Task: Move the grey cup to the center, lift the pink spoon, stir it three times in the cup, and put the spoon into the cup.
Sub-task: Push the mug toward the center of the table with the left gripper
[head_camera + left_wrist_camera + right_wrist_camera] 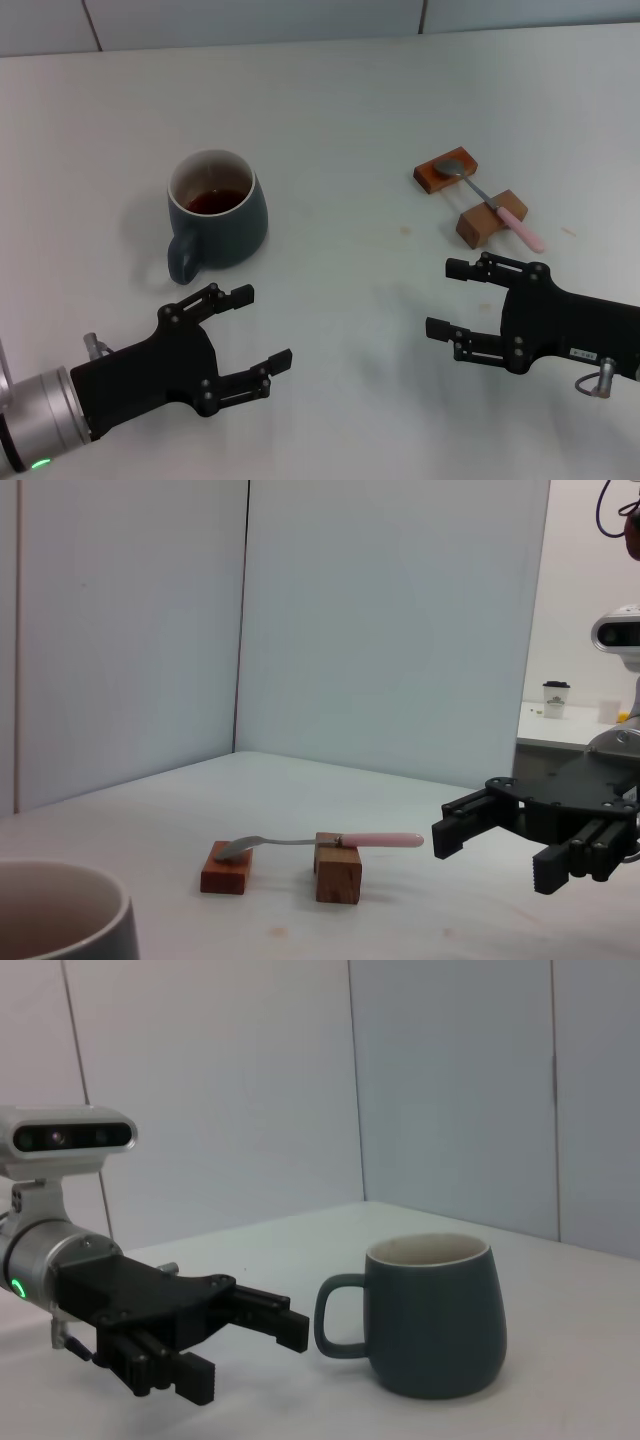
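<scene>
While 2 hands (262,326) (442,298) gape: 1 grey cup (217,212) (1 pink spoon (497,207)).

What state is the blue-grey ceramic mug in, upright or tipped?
Upright: the blue-grey ceramic mug sits flat on the white table, rim up, dark liquid inside.

1. A flat reddish-brown wooden block (445,170) lies on the white desk (340,110), toward its right edge.
2. A taller, lighter brown wooden block (491,218) stands just beside it, nearer the front-right corner.
3. Pale wall panels (380,610) back the desk's far edge.
</scene>
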### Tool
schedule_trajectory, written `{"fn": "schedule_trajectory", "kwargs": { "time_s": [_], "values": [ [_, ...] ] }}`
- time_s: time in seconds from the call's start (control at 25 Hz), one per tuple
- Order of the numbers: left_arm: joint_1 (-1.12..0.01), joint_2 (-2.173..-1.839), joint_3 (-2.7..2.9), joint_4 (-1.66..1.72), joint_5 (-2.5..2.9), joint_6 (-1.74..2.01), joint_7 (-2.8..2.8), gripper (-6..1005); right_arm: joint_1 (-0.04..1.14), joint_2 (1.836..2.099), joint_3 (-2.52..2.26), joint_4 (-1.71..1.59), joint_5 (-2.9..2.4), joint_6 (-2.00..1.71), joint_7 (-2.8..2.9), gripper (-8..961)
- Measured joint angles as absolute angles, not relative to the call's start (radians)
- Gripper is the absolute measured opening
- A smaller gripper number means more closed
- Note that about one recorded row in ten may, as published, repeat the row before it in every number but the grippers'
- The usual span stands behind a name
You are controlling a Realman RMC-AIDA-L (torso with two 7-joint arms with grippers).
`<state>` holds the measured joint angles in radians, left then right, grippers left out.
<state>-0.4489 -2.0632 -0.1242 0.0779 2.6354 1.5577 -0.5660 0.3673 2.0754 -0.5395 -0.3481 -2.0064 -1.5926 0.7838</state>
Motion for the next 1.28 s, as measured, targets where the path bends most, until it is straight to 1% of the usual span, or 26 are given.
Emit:
{"fn": "schedule_trajectory", "kwargs": {
  "time_s": [1.28],
  "values": [
    [-0.419, -2.066, -0.125, 0.075, 2.631, 1.566, -0.566, 842, 0.359, 2.075, -0.546, -0.339, -2.013, -1.594, 0.77, 752]
  ]
}}
